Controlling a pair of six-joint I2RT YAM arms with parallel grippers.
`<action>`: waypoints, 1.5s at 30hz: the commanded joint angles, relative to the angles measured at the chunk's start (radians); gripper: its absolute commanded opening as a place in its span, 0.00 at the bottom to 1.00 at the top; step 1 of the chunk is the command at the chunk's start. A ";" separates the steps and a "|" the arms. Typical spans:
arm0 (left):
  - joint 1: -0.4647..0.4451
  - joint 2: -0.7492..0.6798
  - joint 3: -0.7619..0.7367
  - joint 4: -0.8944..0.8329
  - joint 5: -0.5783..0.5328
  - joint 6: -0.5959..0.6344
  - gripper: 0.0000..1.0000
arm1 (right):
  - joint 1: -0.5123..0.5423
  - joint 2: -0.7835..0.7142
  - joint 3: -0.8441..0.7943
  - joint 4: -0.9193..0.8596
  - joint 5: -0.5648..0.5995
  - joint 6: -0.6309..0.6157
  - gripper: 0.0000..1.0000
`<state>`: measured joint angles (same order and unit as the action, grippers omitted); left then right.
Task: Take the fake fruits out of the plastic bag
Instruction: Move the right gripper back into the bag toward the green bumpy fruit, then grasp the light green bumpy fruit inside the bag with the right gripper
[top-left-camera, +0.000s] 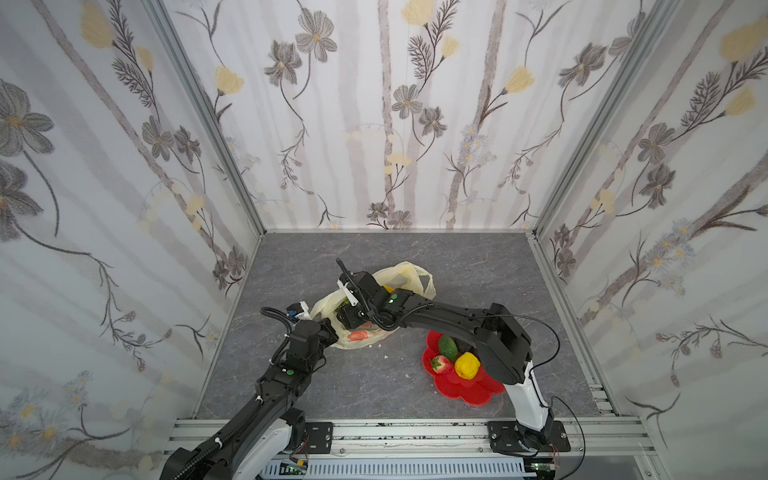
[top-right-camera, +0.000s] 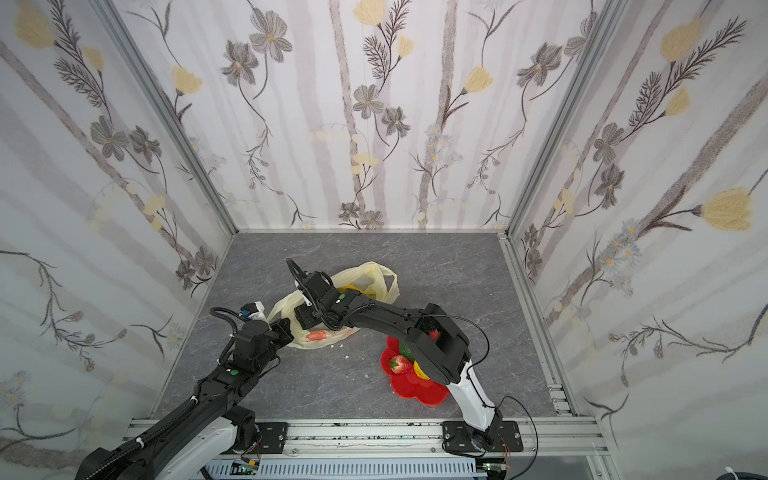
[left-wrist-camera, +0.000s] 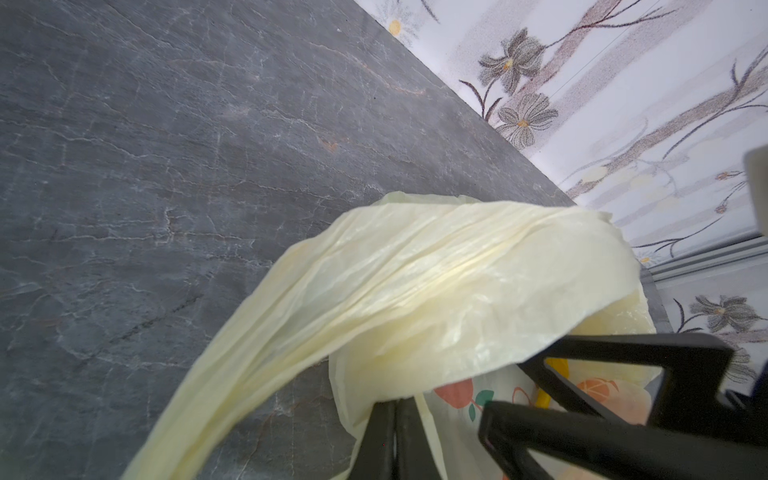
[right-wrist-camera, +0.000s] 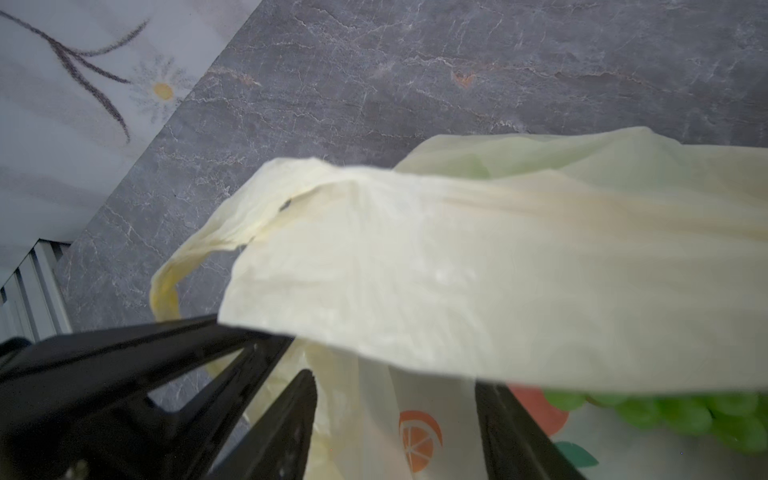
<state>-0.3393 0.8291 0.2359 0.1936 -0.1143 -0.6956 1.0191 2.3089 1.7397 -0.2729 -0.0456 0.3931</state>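
Plenty of bare grey tabletop (top-left-camera: 478, 282) beyond the tips of both grippers, out to the flowered back wall (top-left-camera: 415, 124). More open surface on the outer side of the right arm, as far as the aluminium side rail (top-left-camera: 561, 299). Tighter on the outer side of the left gripper (left-wrist-camera: 392, 405), with the flowered side wall (top-left-camera: 124, 208) near. Behind both wrists, toward the bases, the metal front rail (top-left-camera: 395, 432).

Back along the right arm and partly under its elbow, a red flower-shaped dish (top-left-camera: 465, 395). On it a strawberry (top-left-camera: 441, 364), a yellow bell pepper (top-left-camera: 466, 365) and a green fruit (top-left-camera: 447, 347), all well apart from either set of fingers. A few white crumbs (top-left-camera: 386, 356) on the table between dish and bag. Closest obstacle for each gripper: the other one, just beside it at the bag's mouth.

Left gripper pressed together, pinching the rim of the plastic bag (left-wrist-camera: 415, 291), with the film draped up and over the tips. Right gripper (right-wrist-camera: 395, 382) set across the middle, tips under the lifted flap at the bag's mouth. Jaws spread, printed film between them, nothing seen clamped. Green grape bunch (right-wrist-camera: 673, 411) inside the bag, just beside the outer face of one right finger. Yellow banana (top-right-camera: 353, 288) also inside, under the right wrist, mostly hidden. Loop handle (top-left-camera: 407, 268) slack on the table beyond that wrist.
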 joint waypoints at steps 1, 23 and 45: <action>-0.001 -0.009 0.020 -0.016 0.025 -0.018 0.00 | 0.000 0.056 0.060 -0.004 0.009 0.051 0.60; -0.013 -0.041 0.022 -0.045 0.062 -0.013 0.00 | -0.048 0.267 0.344 -0.016 0.132 0.107 0.61; -0.024 -0.031 0.005 -0.045 0.021 0.001 0.00 | -0.020 0.355 0.443 -0.144 0.055 0.108 0.66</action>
<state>-0.3626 0.7937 0.2436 0.1452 -0.0658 -0.7033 0.9901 2.6682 2.1765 -0.3706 0.0315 0.4889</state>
